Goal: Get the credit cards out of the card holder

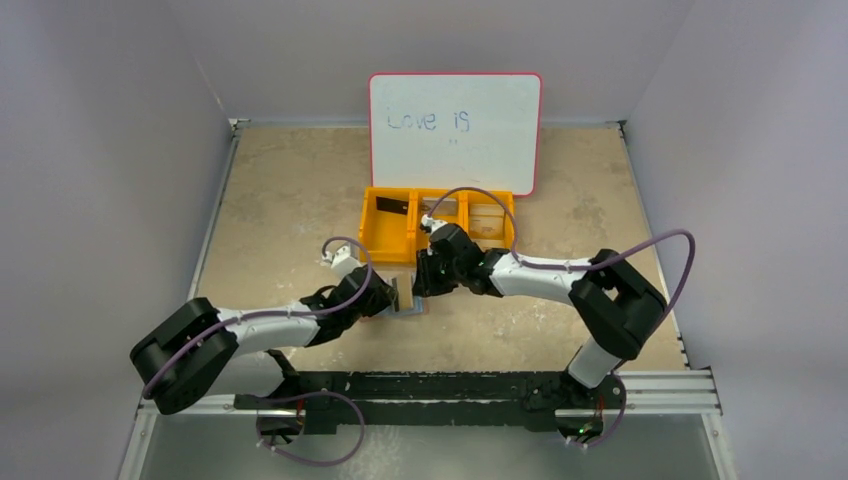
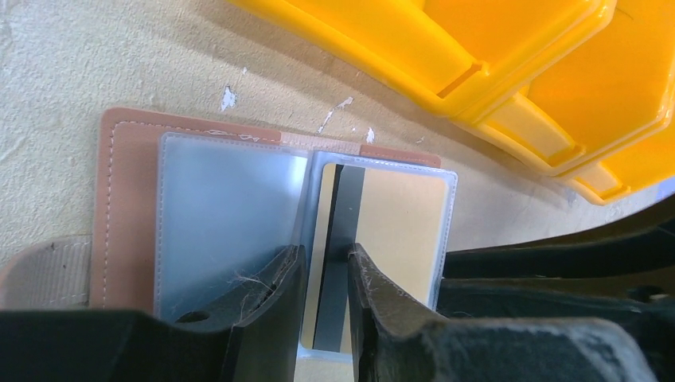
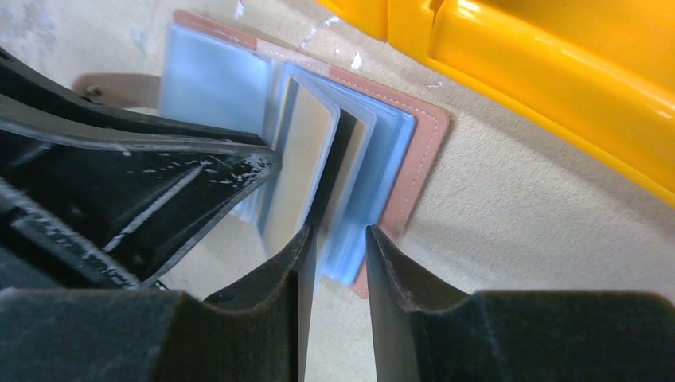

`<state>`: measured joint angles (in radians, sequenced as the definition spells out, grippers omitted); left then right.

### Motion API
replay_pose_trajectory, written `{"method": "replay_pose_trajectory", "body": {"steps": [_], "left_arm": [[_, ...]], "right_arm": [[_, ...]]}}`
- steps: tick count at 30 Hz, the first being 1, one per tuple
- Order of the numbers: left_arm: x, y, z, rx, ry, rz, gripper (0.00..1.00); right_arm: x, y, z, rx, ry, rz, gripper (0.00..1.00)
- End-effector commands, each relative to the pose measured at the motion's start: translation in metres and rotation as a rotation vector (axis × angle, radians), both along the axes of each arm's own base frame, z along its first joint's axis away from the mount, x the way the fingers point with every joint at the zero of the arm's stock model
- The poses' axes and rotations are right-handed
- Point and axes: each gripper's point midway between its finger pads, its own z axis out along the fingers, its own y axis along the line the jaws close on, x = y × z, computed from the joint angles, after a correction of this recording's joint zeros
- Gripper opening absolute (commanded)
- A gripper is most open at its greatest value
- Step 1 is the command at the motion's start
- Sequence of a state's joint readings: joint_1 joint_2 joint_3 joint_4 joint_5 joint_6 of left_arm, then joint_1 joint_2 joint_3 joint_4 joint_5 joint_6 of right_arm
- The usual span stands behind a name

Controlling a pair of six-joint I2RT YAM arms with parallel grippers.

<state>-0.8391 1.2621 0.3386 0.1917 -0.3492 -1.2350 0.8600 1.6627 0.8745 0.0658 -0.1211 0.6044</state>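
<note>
On the left gripper (image 2: 326,253) the fingers stand a narrow gap apart over a clear pocket that holds a beige card (image 2: 398,215) with a dark stripe. Whether they pinch that pocket cannot be told. On the right gripper (image 3: 341,232) the fingers are parted, and the edges of the pale blue pockets sit loosely in the gap. These pockets fan up from the brown card holder (image 2: 127,199), which lies open on the table (image 2: 119,56), just on the near side of the orange tray (image 2: 446,64). A black card (image 1: 392,207) lies in the tray's left compartment.
</note>
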Motion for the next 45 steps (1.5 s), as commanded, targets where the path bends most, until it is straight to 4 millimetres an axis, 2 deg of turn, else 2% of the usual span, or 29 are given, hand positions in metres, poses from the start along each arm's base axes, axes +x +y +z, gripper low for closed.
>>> {"method": "replay_pose_trajectory", "body": {"steps": [1, 6, 10, 14, 18, 25, 30, 39, 45], "left_arm": [[-0.011, 0.013, -0.019, 0.102, 0.058, -0.021, 0.26], [-0.01, 0.011, -0.018, 0.099, 0.055, -0.028, 0.25], [-0.01, 0.011, -0.018, 0.099, 0.053, -0.03, 0.25], [-0.01, 0.01, -0.017, 0.094, 0.053, -0.033, 0.25], [-0.01, 0.01, -0.016, 0.092, 0.052, -0.035, 0.25], [-0.012, 0.007, -0.017, 0.053, 0.05, -0.036, 0.28], [-0.014, -0.001, -0.017, -0.035, 0.037, -0.037, 0.29], [-0.016, -0.004, -0.011, -0.179, -0.01, -0.021, 0.16], [-0.016, -0.005, -0.002, -0.215, -0.052, -0.039, 0.02]], "right_arm": [[0.006, 0.0, 0.024, 0.056, -0.039, -0.077, 0.31], [0.004, 0.001, 0.027, 0.078, -0.029, -0.069, 0.3], [-0.003, 0.013, 0.027, 0.127, -0.003, -0.009, 0.29], [-0.007, 0.019, 0.015, 0.137, 0.035, 0.006, 0.27], [0.0, 0.008, -0.006, 0.044, 0.033, -0.032, 0.22], [-0.006, -0.01, -0.039, -0.061, 0.063, -0.053, 0.08], [-0.012, -0.014, -0.053, -0.081, 0.093, -0.045, 0.03], [-0.022, -0.011, -0.065, -0.069, 0.139, -0.013, 0.0], [-0.021, -0.01, -0.065, -0.062, 0.143, -0.01, 0.0]]}}
